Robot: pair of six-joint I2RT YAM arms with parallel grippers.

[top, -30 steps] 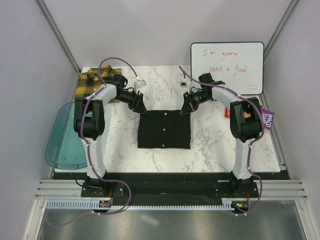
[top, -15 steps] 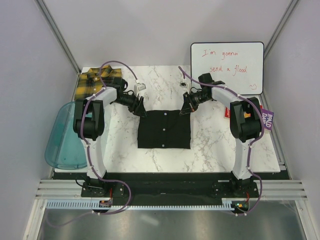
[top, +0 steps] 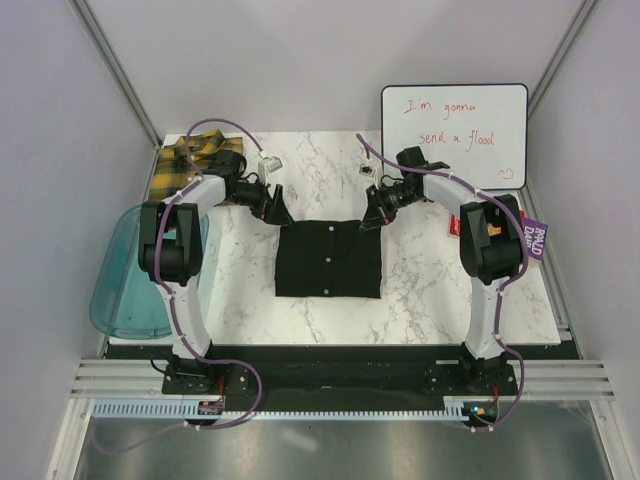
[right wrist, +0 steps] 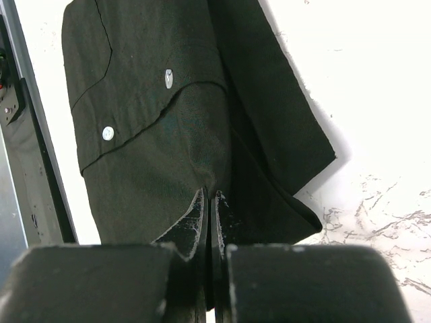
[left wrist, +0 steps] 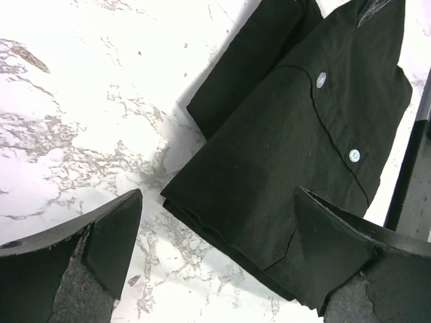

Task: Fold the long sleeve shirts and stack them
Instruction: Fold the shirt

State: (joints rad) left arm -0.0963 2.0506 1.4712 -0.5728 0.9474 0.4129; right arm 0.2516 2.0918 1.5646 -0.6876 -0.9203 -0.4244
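While the black shirt (top: pixel 328 260) lies folded into a flat, near-square packet at the middle of the white marble-patterned table (top: pixel 430 295), both arms reach to its far edge. Its cloth is matte and finely woven, and small round white buttons (left wrist: pixel 321 79) run down the placket. A tucked sleeve shows as a second layer under the far edge.

The left tool (top: pixel 277 214) is at the packet's 11 o'clock corner, released. Its dark, rough-faced fingers (left wrist: pixel 111 239) stand spread wide, with that corner below and between them, untouched. The right tool (top: pixel 368 221) is at the 1 o'clock corner, clenched, its worn pads (right wrist: pixel 193 225) pressed together on a small pinch of the black cloth, which creases up toward them.

At the table's 10 o'clock corner the yellow-and-black plaid shirt (top: pixel 183 160) sits in a loose, rumpled heap, well apart from the black one. A translucent blue plastic tub (top: pixel 115 290) with rounded walls hangs off the table's 8 o'clock side. A rectangular whiteboard (top: pixel 455 125) with red handwriting leans at 1 o'clock.
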